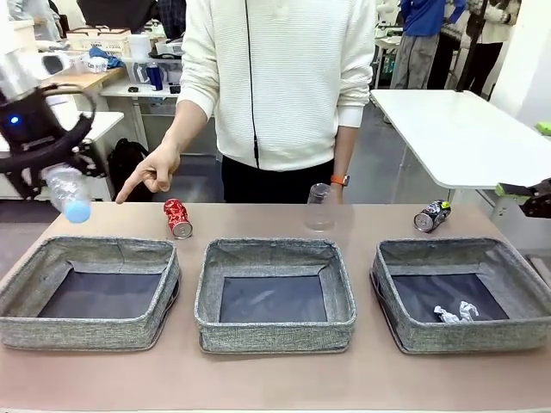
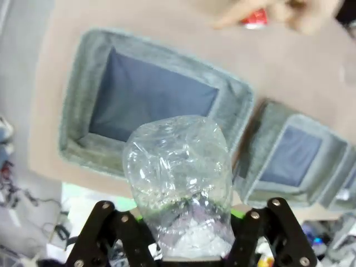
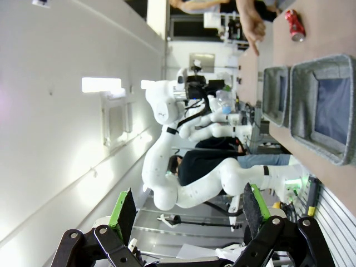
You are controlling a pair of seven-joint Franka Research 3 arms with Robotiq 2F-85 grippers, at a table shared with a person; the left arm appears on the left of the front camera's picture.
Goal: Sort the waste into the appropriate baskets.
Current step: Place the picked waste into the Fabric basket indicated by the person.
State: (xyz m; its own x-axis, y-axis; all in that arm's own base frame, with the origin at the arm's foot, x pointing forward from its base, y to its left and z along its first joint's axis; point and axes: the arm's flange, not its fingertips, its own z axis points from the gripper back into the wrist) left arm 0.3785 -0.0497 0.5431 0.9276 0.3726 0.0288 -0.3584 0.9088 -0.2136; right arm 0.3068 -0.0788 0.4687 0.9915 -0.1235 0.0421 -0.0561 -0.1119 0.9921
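My left gripper [image 1: 45,169] is clamped on the clear plastic bottle [image 1: 65,191], cap-down in the air above the left basket's [image 1: 86,331] far-left corner. Its fingertips are hidden behind crumpled plastic, and I can't make out the label. My right gripper [image 3: 188,214] stands spread, holding nothing, mostly cut off at the front view's edge.

Blurred, edge-cropped person's hand [image 2: 282,12]

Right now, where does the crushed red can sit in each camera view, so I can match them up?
Front view: crushed red can left of centre, about mid-height.
Left wrist view: crushed red can at the top edge, right of centre.
Right wrist view: crushed red can near the top right corner.
Shared landmark: the person's pointing hand, right beside the can.
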